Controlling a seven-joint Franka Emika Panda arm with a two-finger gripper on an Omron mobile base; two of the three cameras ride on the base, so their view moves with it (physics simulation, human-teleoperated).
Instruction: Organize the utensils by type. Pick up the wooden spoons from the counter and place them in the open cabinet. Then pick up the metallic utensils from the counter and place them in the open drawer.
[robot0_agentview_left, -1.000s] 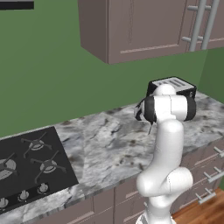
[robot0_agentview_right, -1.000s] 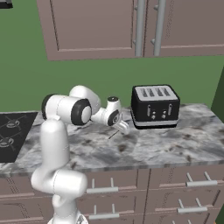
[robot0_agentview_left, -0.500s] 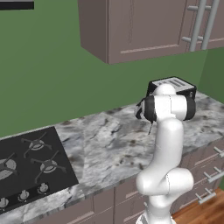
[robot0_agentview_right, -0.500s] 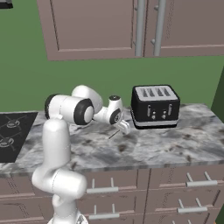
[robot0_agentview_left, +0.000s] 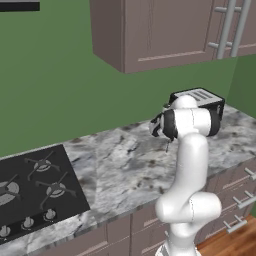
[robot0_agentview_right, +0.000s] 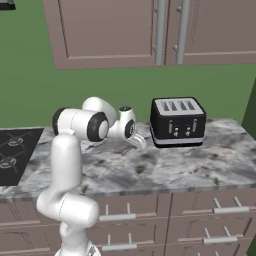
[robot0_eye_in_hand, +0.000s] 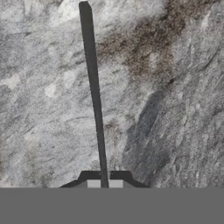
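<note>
The two-finger gripper (robot0_eye_in_hand: 104, 183), at the bottom centre of the hand view, is pinched on a slim dark grey metal utensil (robot0_eye_in_hand: 92, 83) whose handle runs to the frame's top. It looks stiff, light and slippery, best held mid-handle. Beneath lies the grey-and-white marbled stone counter (robot0_agentview_right: 200, 165), a dark shadow (robot0_agentview_right: 178, 121) right of centre
</note>
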